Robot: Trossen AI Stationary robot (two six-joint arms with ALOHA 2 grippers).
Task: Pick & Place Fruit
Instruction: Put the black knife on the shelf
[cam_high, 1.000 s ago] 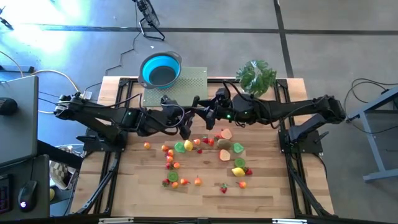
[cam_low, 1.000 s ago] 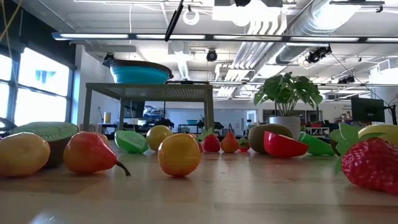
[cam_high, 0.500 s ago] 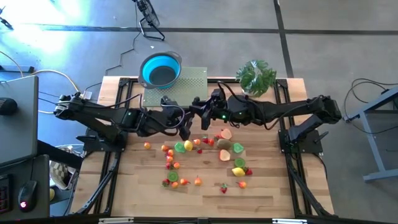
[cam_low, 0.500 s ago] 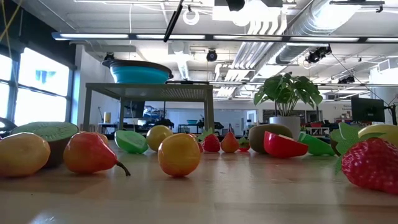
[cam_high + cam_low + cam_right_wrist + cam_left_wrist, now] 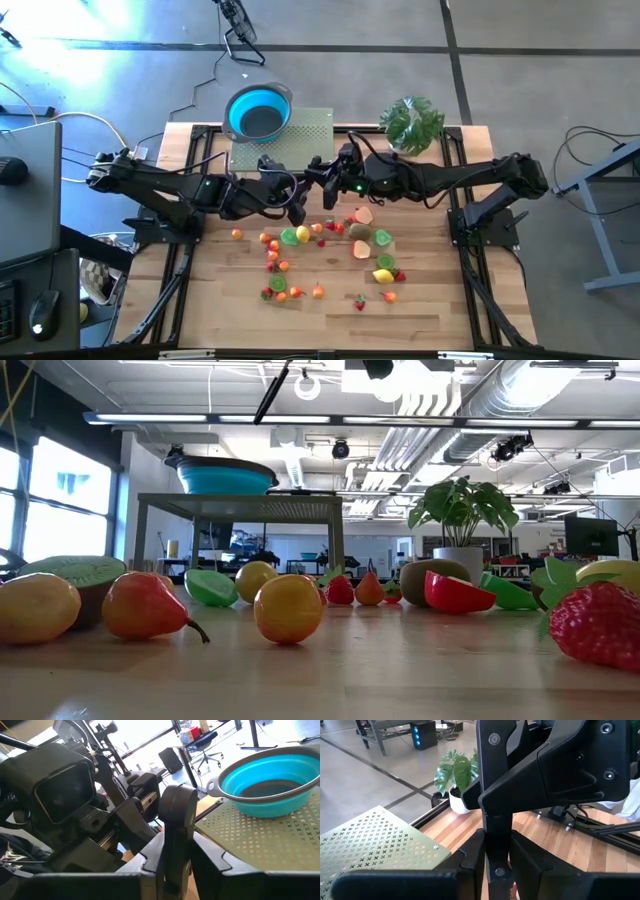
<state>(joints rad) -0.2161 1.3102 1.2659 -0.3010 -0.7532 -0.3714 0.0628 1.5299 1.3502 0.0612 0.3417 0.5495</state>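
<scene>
Many small toy fruit (image 5: 339, 227) lie loose on the wooden table; in the low view a red strawberry (image 5: 288, 608) is nearest. High above them, mid-table, my left gripper (image 5: 298, 200) and my right gripper (image 5: 325, 186) meet tip to tip. Each is shut on a black, flat finger of the other; the left one's rounded end (image 5: 178, 802) shows in the right wrist view. No fruit is in either gripper. The blue bowl (image 5: 258, 112) stands on a perforated green stand (image 5: 300, 135) at the far edge. My left gripper (image 5: 497, 847) pinches a finger of my right gripper (image 5: 498, 862) between its two fingers (image 5: 472, 857). It comes about level from the table's left. The pinched finger is clear of the table. My right gripper (image 5: 175, 852) pinches a finger of my left gripper below its rounded end (image 5: 175, 845) between its two fingers (image 5: 210, 857). It reaches in about level from the table's right. My left gripper's finger stands up between the fingers, clear of the table.
A leafy potted plant (image 5: 412, 122) stands at the far right corner. The black table frame (image 5: 470, 225) runs along both sides. The fruit fill the table's middle; bare wood (image 5: 330, 325) lies along the near edge.
My right gripper has closed on a finger of my left gripper. The fruit have not moved.
</scene>
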